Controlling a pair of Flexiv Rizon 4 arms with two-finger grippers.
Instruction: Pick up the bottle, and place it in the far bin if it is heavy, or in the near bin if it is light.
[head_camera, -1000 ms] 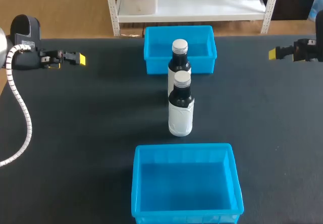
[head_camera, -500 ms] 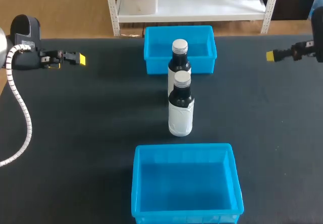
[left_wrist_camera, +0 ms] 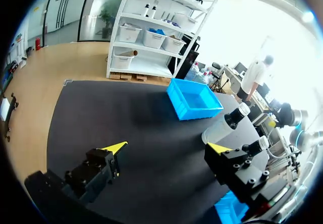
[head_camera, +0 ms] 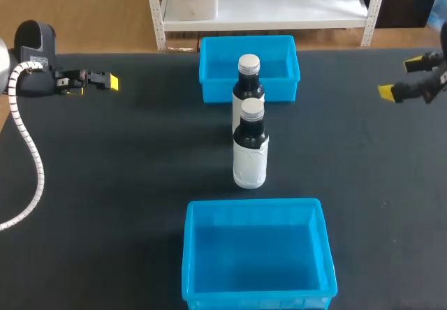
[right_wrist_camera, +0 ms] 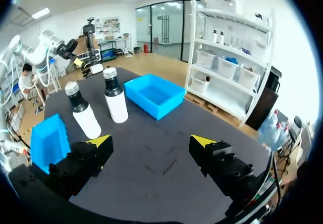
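Observation:
Two dark bottles with white labels and silver caps stand upright in the middle of the table. The near bottle (head_camera: 249, 149) (right_wrist_camera: 83, 114) is just in front of the far bottle (head_camera: 248, 78) (right_wrist_camera: 115, 101) (left_wrist_camera: 224, 125). A blue far bin (head_camera: 248, 83) (left_wrist_camera: 194, 99) (right_wrist_camera: 154, 95) lies behind them, and a blue near bin (head_camera: 257, 254) (right_wrist_camera: 48, 141) in front. Both bins hold nothing. My left gripper (head_camera: 105, 82) (left_wrist_camera: 166, 148) stands open at the far left. My right gripper (head_camera: 404, 78) (right_wrist_camera: 150, 141) is open at the far right, well away from the bottles.
The black table (head_camera: 126, 184) spreads to both sides of the bottles and bins. A ribbed white cable (head_camera: 31, 163) of my left arm hangs over the left edge.
My right gripper has turned and shifted a little toward the near side, so both of its yellow tips now show apart. My left arm and the bottles have kept still.

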